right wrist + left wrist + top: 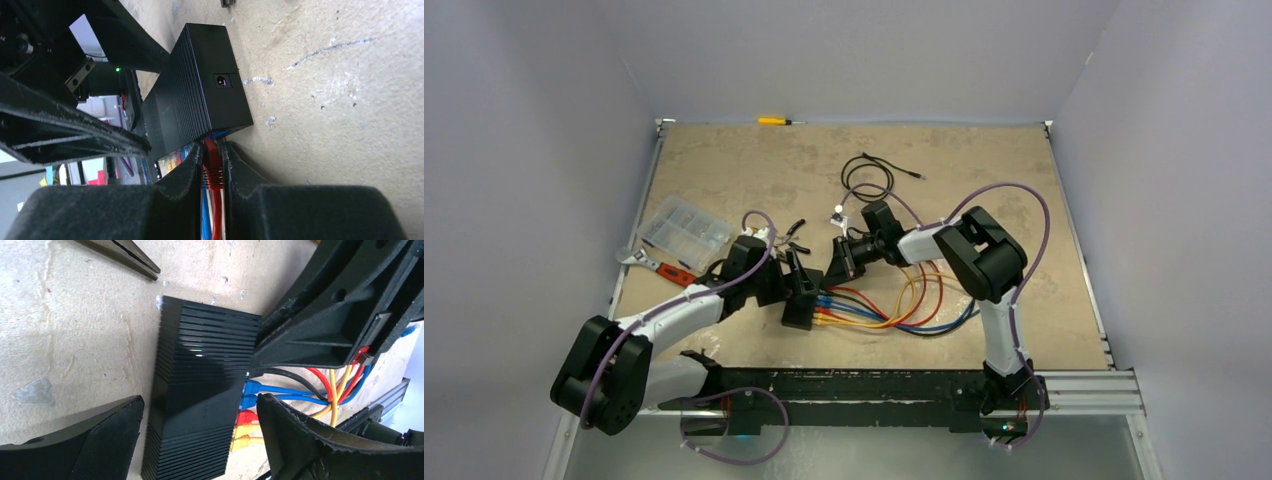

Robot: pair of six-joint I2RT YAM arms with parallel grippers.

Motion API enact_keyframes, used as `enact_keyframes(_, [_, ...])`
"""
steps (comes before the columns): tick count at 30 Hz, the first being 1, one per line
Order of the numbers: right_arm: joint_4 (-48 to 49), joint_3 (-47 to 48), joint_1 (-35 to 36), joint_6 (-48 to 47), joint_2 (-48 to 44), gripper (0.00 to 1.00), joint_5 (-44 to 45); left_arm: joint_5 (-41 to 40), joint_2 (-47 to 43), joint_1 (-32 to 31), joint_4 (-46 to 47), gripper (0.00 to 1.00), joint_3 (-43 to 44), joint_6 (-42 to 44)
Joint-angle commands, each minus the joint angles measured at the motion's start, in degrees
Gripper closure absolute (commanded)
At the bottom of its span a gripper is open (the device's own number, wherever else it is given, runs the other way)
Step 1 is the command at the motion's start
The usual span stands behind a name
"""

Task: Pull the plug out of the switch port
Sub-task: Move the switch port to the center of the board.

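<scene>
The switch (801,301) is a flat black ribbed box lying on the table, with blue, red and yellow plugs (248,415) in a row along its socket face. My left gripper (200,402) is open and straddles the switch, one finger (100,440) on its plain side with a gap, the other (310,435) by the plugs. My right gripper (212,150) is shut on a red plug (212,167) at the end of the switch (200,95), fingertips right at the socket face. In the top view the right gripper (832,272) reaches the switch from the right.
Coloured cables (904,305) loop right of the switch. A clear compartment box (686,230), a red-handled wrench (652,263) and pliers (120,255) lie to the left. A black cable coil (869,180) and a yellow screwdriver (774,121) lie further back.
</scene>
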Motion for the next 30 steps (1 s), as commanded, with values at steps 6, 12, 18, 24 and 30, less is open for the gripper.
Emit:
enact_keyframes(6, [-4.00,1.62,0.97,-3.11,1.17,1.00,7.54,-4.01,-1.70,-0.56,-7.52,0.14,0.70,3.79])
enact_keyframes(12, [-4.02,1.52,0.97,-3.07,1.21,1.00,7.55,-14.23,-1.00,-7.42,-14.54,0.09,5.04,2.78])
enact_keyframes(18, [-4.54,1.52,1.05,-3.54,1.53,1.00,7.46,-17.83,3.01,-11.71,-15.58,0.09,7.82,2.20])
enact_keyframes(24, [-4.87,1.43,1.06,-3.91,1.45,1.00,7.46,-20.14,4.00,-12.37,-16.02,0.12,8.10,3.11])
enact_keyframes(30, [-5.59,1.81,1.11,-4.21,1.28,1.00,7.73,-19.74,6.62,-12.78,-15.17,0.12,8.03,3.78])
